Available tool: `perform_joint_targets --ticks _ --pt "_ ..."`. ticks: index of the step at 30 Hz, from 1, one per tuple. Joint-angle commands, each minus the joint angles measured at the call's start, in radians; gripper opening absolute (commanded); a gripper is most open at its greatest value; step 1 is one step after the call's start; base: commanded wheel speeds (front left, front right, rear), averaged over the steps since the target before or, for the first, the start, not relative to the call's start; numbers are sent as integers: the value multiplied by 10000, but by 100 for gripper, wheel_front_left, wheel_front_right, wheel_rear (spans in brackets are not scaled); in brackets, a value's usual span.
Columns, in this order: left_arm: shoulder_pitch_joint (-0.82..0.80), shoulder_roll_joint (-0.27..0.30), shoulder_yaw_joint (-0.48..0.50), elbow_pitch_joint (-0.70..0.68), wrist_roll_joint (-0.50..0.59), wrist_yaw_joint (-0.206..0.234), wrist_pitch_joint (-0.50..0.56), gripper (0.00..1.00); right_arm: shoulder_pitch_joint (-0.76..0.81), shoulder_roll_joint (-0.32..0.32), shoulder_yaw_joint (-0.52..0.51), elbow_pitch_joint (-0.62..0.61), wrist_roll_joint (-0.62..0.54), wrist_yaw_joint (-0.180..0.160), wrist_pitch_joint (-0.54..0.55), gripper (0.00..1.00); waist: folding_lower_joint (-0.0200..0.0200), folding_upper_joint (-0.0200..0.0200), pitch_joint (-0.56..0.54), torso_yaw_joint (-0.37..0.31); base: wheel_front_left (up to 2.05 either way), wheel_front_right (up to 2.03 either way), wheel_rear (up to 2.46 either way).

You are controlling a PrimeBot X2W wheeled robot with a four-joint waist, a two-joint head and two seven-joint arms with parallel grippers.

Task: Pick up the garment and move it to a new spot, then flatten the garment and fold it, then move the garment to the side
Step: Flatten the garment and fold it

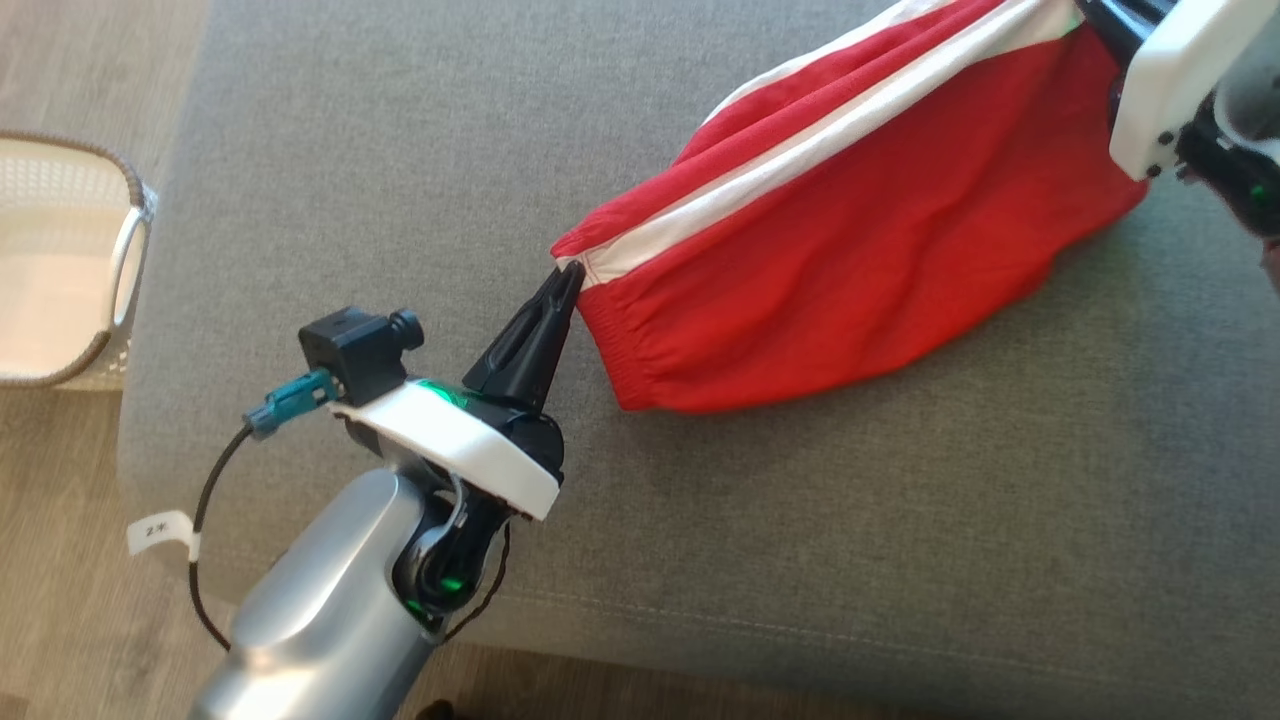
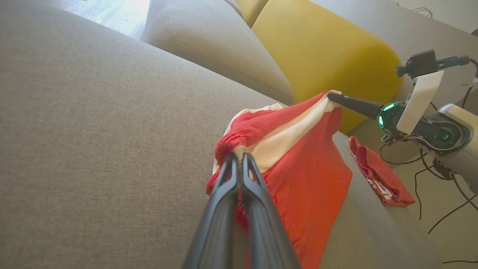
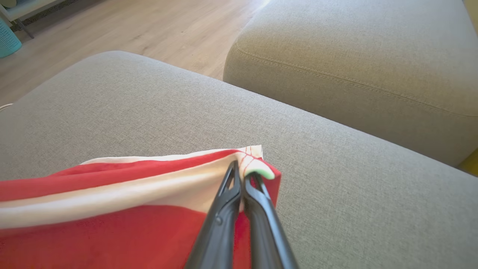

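Grey sofa seat [image 1: 350,150] carries the work, with wood floor [image 1: 60,60] off its left edge. One red garment [image 1: 850,270] with a white stripe hangs stretched over the seat between two sets of jaws. Left jaws are pinched fully together on its near-left corner, at the gathered hem. Right jaws are likewise closed tight on its far-right corner, where the stripe ends. Whether the sagging lower edge touches the seat I cannot tell. Head view gives one white basket [image 1: 60,250] on the floor at left. Left wrist view adds one yellow cushion [image 2: 321,48] behind the garment and one smaller red cloth [image 2: 377,173] lying at the seat's edge, apart from the garment. Right wrist view adds a second grey cushion [image 3: 354,56] beyond the seat and one teal bin [image 3: 7,41] on the far floor.
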Motion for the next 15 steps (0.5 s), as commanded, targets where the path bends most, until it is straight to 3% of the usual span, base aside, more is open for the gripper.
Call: perform_joint_targets --ticks 1,7,10,12,14,15 --pt "-371 143 280 -99 -60 -60 -95 0 -355 -64 138 -82 92 -4 -143 0 0 0 138 52 0 0 0" --pt "-786 -18 218 522 -176 -60 -179 0 -1099 64 954 926 158 -4 -847 0 0 0 309 69 0 0 0" --pt "-928 -151 358 845 -80 -61 -206 0 -1370 197 1304 1430 163 -4 -1330 15 0 0 342 101 0 0 0" --pt "-986 -250 421 1027 -38 -61 -215 0 -1516 277 1647 1688 126 -4 -1575 34 0 0 367 112 0 0 0" --pt "-1043 -317 426 1179 14 -61 -220 0 -1634 365 1892 1961 201 -4 -1790 43 0 0 399 128 0 0 0" --pt "-1065 -349 449 1257 36 -61 -222 0 -1703 403 1990 2088 254 -4 -1902 78 0 0 421 133 0 0 0"
